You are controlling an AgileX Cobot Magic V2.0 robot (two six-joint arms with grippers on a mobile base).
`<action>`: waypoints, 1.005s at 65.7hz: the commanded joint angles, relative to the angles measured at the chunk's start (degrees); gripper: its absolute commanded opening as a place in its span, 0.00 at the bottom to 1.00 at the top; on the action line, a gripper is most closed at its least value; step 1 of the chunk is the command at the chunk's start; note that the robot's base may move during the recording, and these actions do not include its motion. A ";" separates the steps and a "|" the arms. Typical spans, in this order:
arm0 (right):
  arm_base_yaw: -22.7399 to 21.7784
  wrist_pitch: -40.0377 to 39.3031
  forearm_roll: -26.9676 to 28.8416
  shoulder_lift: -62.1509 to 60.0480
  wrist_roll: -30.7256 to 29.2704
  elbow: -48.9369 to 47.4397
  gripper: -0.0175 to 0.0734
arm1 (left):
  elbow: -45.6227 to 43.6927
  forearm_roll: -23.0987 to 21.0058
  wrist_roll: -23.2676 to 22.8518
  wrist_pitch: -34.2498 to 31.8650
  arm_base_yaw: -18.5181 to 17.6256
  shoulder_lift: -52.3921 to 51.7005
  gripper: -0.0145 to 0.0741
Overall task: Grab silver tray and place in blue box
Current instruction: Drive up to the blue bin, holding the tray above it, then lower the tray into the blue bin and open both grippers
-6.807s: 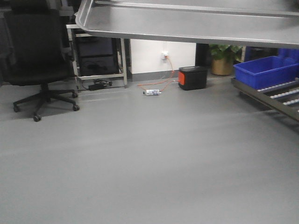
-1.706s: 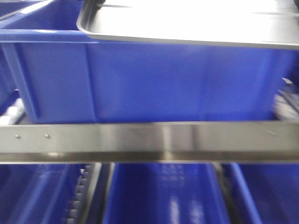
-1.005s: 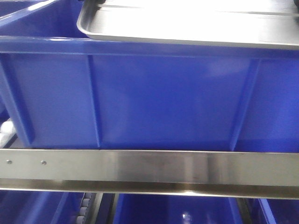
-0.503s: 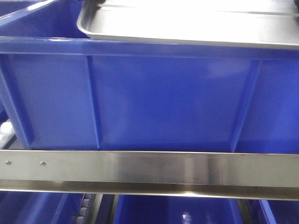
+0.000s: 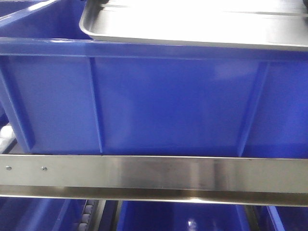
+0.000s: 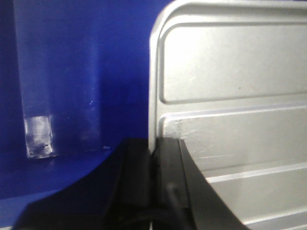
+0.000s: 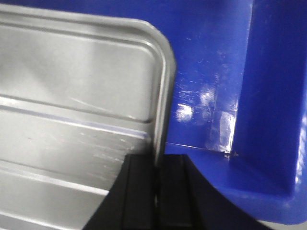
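Observation:
The silver tray (image 5: pixel 192 26) hangs level just above the near rim of the blue box (image 5: pixel 168 101). My left gripper (image 6: pixel 152 143) is shut on the tray's (image 6: pixel 230 96) left rim, with the box's blue floor and wall (image 6: pixel 72 72) below and beside it. On the opposite side, my right gripper (image 7: pixel 157 160) is shut on the tray's (image 7: pixel 72 86) right rim, close to a corner of the box's inside (image 7: pixel 240 120). Ridges run across the tray's floor in both wrist views.
A steel rail (image 5: pixel 154 175) crosses in front of the box. More blue crates (image 5: pixel 183 219) sit on the shelf below it, and another blue crate (image 5: pixel 29 19) stands at the upper left. White rollers (image 5: pixel 6 132) show at the left edge.
Since 6.8 s ago I have moved from the open floor up to the box, which now fills the view. Over the last second nothing has visibly moved.

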 commanded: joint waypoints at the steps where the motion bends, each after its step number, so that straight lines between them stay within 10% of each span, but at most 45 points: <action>1: -0.47 -0.86 -4.59 -1.27 -0.55 -1.84 0.26 | -1.93 4.36 -0.15 1.60 0.21 -2.09 0.05; 40: -0.47 -1.62 -4.53 -1.02 -0.68 -9.58 0.26 | -8.94 7.01 3.04 0.02 0.60 -1.39 0.05; 66: -0.47 -3.13 -4.91 13.94 -3.07 -24.72 0.26 | -15.75 5.44 7.52 -5.52 13.01 10.11 0.05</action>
